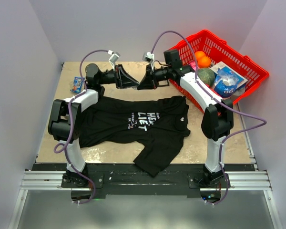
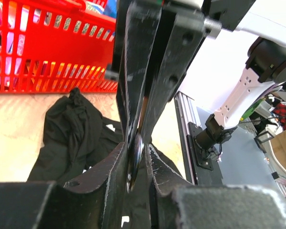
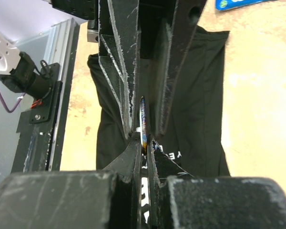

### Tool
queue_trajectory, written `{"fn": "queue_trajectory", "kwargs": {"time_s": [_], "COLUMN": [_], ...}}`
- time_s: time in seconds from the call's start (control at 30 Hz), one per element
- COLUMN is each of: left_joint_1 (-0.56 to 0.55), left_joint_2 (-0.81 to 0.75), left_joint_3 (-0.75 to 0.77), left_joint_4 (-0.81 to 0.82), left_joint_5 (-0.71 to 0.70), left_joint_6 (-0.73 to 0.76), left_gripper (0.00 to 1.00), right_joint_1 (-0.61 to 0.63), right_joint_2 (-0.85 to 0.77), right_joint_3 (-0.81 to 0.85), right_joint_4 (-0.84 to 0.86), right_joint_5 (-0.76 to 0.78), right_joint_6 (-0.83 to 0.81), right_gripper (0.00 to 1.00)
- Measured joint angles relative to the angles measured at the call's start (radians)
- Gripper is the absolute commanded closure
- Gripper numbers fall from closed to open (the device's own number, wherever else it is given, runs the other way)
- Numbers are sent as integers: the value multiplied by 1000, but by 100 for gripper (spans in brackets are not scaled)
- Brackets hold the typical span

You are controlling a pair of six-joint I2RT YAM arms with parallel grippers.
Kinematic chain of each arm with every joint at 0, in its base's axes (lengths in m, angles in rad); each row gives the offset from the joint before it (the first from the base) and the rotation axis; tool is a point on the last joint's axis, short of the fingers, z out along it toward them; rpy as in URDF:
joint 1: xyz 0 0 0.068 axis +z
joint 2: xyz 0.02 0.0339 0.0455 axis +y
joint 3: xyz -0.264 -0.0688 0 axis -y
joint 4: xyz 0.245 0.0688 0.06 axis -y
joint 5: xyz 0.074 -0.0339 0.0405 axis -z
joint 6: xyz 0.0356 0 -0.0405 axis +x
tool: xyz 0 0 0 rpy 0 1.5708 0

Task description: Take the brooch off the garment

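Tan table (image 1: 205,143), pale walls on three sides, red basket (image 1: 238,62) at the far right corner. The garment (image 1: 133,124) lies spread on the surface with its lettering up.

The brooch (image 3: 143,124) is clear of the fabric. It hangs in the air above the far side of the table, edge-on between the two sets of fingertips, which meet tip to tip.

The right gripper (image 3: 144,142) is clamped on the lower rim of the disc. The left gripper (image 2: 137,152) flanks the same disc with its jaws only narrowly apart. It is not pinching the disc.

Handling, as a judgement: the piece is small, thin, rigid and light, with a polished face that will likely slide under the pads. Hold it across the flat faces, well in from the rim. A pin at the back is not visible, so assume one and keep it off the cloth. A slack pinch risks a drop onto the black shirt.
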Motion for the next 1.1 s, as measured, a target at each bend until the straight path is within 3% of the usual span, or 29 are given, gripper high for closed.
{"fn": "queue_trajectory", "kwargs": {"time_s": [0.23, 0.33, 0.37, 0.4, 0.67, 0.9, 1.1], "left_joint_1": [0, -1, -1, -1, 1, 16, 21], "left_joint_2": [0, 0, 0, 0, -2, -51, -104], "left_joint_3": [0, 0, -2, -3, -4, -96, -118], "left_joint_4": [40, 40, 40, 44, 164, 162, -33], "left_joint_5": [-2, -2, -2, -1, 37, 49, 17], "left_joint_6": [-23, -19, -19, -19, -76, -19, 181], "left_gripper": [75, 64, 52, 49, 34, 32, 36], "right_joint_1": [9, 9, 10, 10, 4, -2, -2], "right_joint_2": [1, 1, 1, 1, 1, 1, 1], "right_joint_3": [0, -3, -6, -12, -76, -89, -104], "right_joint_4": [-3, 0, 4, 10, 73, 100, 118], "right_joint_5": [3, 2, 2, 2, 2, 0, 0], "right_joint_6": [1, 9, 16, 22, 116, 158, 172], "right_gripper": [100, 100, 100, 100, 100, 100, 100]}}
